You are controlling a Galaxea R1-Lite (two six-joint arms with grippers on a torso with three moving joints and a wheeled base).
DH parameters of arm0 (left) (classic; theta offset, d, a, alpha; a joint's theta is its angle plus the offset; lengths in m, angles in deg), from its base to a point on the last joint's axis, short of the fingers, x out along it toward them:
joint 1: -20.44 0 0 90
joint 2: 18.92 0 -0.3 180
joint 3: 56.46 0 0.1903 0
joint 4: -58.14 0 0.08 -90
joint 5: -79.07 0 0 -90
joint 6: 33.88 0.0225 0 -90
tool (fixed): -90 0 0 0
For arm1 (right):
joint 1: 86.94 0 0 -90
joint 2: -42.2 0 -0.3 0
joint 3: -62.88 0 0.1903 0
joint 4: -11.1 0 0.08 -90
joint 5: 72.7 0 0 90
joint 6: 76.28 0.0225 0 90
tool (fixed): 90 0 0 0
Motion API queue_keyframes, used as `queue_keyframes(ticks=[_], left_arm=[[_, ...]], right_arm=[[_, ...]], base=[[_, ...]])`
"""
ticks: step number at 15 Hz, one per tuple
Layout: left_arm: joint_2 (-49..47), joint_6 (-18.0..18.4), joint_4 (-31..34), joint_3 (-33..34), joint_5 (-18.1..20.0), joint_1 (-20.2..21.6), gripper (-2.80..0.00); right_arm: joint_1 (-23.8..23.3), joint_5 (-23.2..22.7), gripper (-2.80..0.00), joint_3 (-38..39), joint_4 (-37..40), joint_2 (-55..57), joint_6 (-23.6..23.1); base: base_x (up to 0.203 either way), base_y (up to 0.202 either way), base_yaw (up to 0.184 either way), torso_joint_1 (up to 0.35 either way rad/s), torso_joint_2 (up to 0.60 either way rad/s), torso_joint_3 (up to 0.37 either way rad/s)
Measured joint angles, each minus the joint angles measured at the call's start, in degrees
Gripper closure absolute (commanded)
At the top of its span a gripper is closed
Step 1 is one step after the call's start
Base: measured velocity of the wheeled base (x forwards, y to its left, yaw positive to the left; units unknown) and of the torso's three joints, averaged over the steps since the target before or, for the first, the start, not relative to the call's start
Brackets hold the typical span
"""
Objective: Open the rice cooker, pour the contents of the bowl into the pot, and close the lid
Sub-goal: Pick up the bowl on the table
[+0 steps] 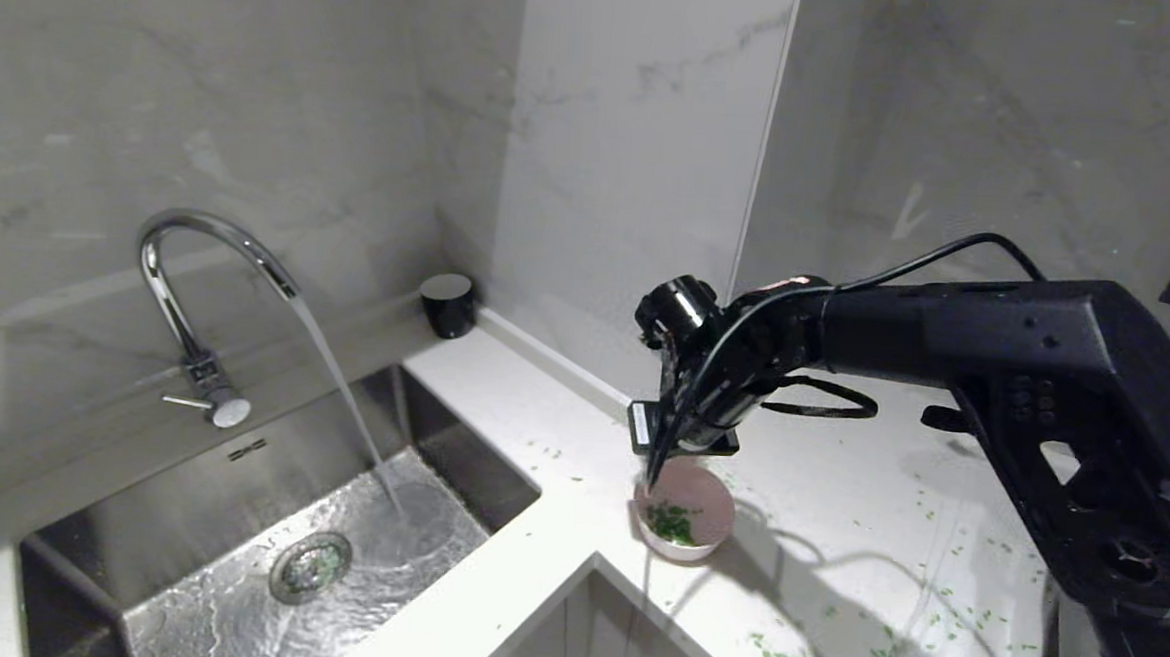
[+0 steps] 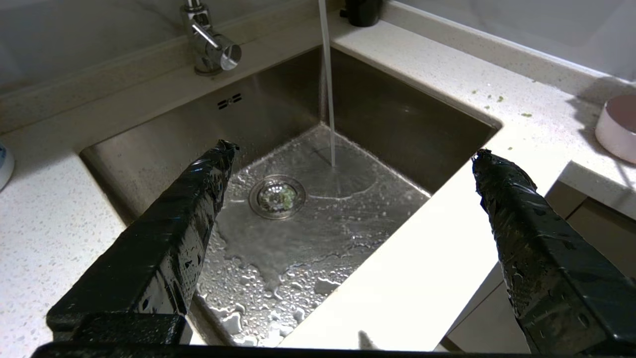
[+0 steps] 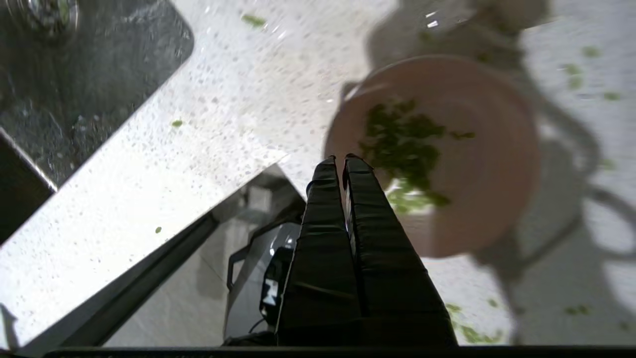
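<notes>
Head view: pink bowl (image 1: 685, 519), green contents (image 1: 673, 522); right fingers (image 1: 654, 469) closed, left fingers (image 2: 502, 184) spread

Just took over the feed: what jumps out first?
The tap is running into the sink on the left. The right gripper, jaws shut, is at the near rim of the bowl of green bits, with more bits scattered over the counter.

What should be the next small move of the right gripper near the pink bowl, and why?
Probably open the fingers, then lower them astride the rim. The right gripper hangs shut just above the near rim of the small pale pink bowl, which sits on the white counter holding green grain-like bits.
</notes>
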Motion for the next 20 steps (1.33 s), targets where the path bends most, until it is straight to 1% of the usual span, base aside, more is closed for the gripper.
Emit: queue_keyframes(ticks=[3, 5, 9, 12, 14, 16, 18, 20], left_arm=[[0.0, 0.07, 0.1, 0.0, 0.03, -0.07, -2.8], [0.0, 0.03, 0.1, 0.0, -0.01, -0.07, -2.8], [0.0, 0.34, 0.32, -0.06, 0.07, 0.03, -2.8], [0.0, 0.36, 0.33, -0.06, 0.07, -0.04, -2.8], [0.0, 0.36, 0.32, -0.06, 0.07, -0.08, -2.8], [0.0, 0.2, 0.24, -0.06, 0.09, -0.1, -2.8], [0.0, 0.18, 0.13, -0.02, 0.09, -0.1, -2.8], [0.0, 0.0, -0.01, 0.02, 0.06, -0.07, -2.8]], right_arm=[[-1.42, 2.01, 0.0, 3.76, -0.04, -7.44, 0.08], [-1.72, 2.37, 0.0, 8.84, -0.67, -14.29, 0.15], [-1.42, 3.89, 0.0, 24.19, -6.32, -30.2, 1.52], [-1.21, 7.1, 0.0, 35.07, -8.67, -43.98, 1.63], [-1.1, 10.8, 0.0, 41.06, -9.36, -53.2, -0.34], [-1.06, 14.72, 0.0, 45.08, -9.65, -61.34, -2.61], [-1.43, 19.06, 0.0, 50.46, -9.82, -68.35, -6.23], [-3.97, 22.54, 0.0, 56.38, -11.33, -75.38, -10.06]], base=[[0.0, 0.0, 0.0, 0.0, 0.0, 0.0], [0.0, 0.0, 0.0, 0.0, 0.0, 0.0], [0.0, 0.0, 0.0, 0.0, 0.0, 0.0], [0.0, 0.0, 0.0, 0.0, 0.0, 0.0], [0.0, 0.0, 0.0, 0.0, 0.0, 0.0], [0.0, 0.0, 0.0, 0.0, 0.0, 0.0], [0.0, 0.0, 0.0, 0.0, 0.0, 0.0], [0.0, 0.0, 0.0, 0.0, 0.0, 0.0]])
